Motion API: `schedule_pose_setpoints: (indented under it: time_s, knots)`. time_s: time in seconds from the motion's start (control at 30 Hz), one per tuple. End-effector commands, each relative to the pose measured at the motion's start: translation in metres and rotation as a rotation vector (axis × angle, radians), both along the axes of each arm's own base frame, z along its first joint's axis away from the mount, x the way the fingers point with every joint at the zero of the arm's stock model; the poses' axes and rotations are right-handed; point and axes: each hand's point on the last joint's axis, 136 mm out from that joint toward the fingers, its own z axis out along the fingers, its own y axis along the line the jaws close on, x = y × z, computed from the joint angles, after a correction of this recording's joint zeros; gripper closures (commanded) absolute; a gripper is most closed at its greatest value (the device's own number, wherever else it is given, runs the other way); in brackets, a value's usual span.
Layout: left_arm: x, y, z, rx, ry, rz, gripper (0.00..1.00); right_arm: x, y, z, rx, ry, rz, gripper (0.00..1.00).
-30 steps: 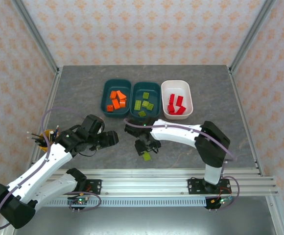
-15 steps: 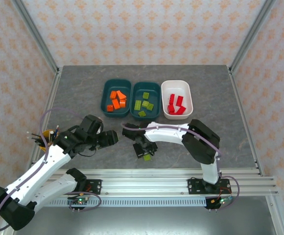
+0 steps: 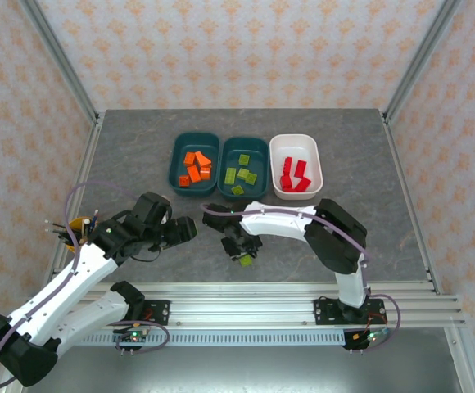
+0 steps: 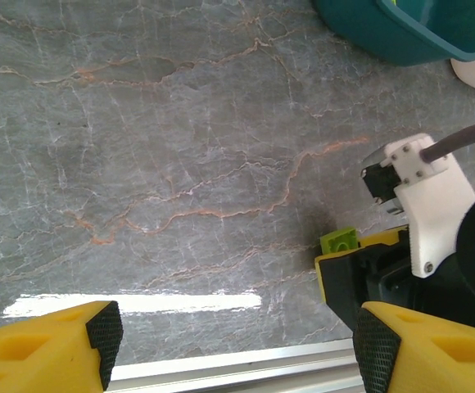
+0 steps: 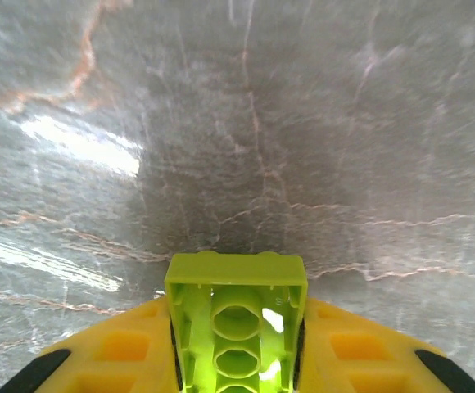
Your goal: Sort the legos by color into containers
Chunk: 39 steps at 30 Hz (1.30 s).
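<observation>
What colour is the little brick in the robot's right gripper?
Yellow-green. The lego shows best in the right wrist view, pinched by the right gripper.

walls: peach floral wallpaper (image 3: 246, 49) at 9, 12, 3 o'clock | table: grey veined tabletop (image 3: 139, 147), white glare streak (image 4: 131, 304) | frame: aluminium posts (image 3: 61, 57) at 11, 1; rail (image 3: 246, 292) at 6

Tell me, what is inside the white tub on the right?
Red legos lie in the white tub, bunched toward its near end. They overlap, so their exact count and the floor beneath them are hidden.
</observation>
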Motion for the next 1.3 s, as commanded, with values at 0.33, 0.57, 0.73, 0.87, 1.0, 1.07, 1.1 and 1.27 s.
schedule_pose_setpoints:
  time_s: [0.33, 0.57, 0.73, 0.87, 1.0, 1.07, 1.1, 1.27]
  knots:
    - [0.063, 0.009, 0.091, 0.1, -0.211, 0.145, 0.23, 0.172, -0.022, 0.12, 0.129, -0.299, -0.231, 0.72]
    - [0.092, -0.004, 0.111, 0.067, -0.264, 0.18, 0.23, 0.266, -0.034, 0.121, 0.074, -0.436, -0.284, 0.73]
    - [0.103, -0.006, 0.115, 0.087, -0.282, 0.183, 0.23, 0.309, -0.046, 0.102, 0.027, -0.485, -0.356, 0.73]
    - [0.106, -0.006, 0.118, 0.092, -0.287, 0.189, 0.23, 0.328, -0.05, 0.082, 0.044, -0.494, -0.416, 0.73]
    - [0.102, -0.004, 0.111, 0.089, -0.272, 0.2, 0.23, 0.339, -0.047, 0.064, 0.05, -0.482, -0.417, 0.72]
    - [0.1, -0.003, 0.108, 0.09, -0.266, 0.205, 0.23, 0.339, -0.052, 0.054, 0.027, -0.463, -0.431, 0.71]
    - [0.1, -0.002, 0.107, 0.093, -0.266, 0.208, 0.23, 0.339, -0.054, 0.049, 0.02, -0.451, -0.442, 0.7]
    - [0.098, -0.001, 0.107, 0.101, -0.264, 0.203, 0.23, 0.34, -0.053, 0.038, 0.046, -0.419, -0.458, 0.56]
